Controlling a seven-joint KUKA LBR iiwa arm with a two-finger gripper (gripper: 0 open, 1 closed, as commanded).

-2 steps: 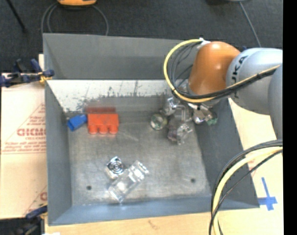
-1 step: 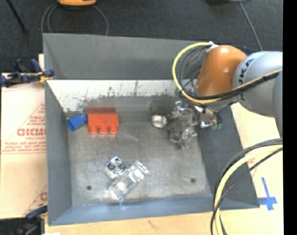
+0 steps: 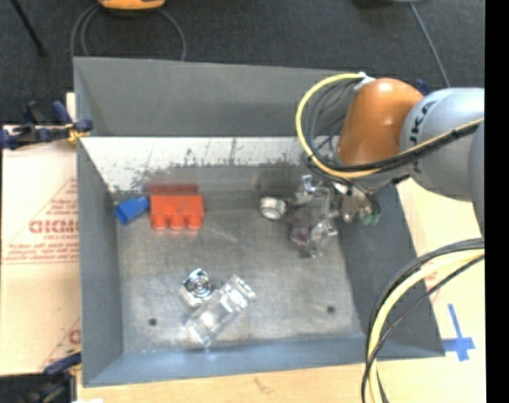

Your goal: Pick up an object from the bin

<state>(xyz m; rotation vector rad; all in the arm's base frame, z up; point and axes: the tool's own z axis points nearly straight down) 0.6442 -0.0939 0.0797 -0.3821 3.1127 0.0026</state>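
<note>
Bin holds one orange brick, probably one blue block.

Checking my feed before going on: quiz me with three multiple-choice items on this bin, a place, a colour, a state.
1. The gripper is over the bin's: A left half; B right half; C front left corner.
2. The small block left of the orange brick is: A blue; B green; C yellow.
3. The clear plastic piece: A lies on the floor; B hangs lifted; C sits atop the brick.
B, it hangs near the right wall; A, plainly blue; A, it rests by the front wall.
</note>
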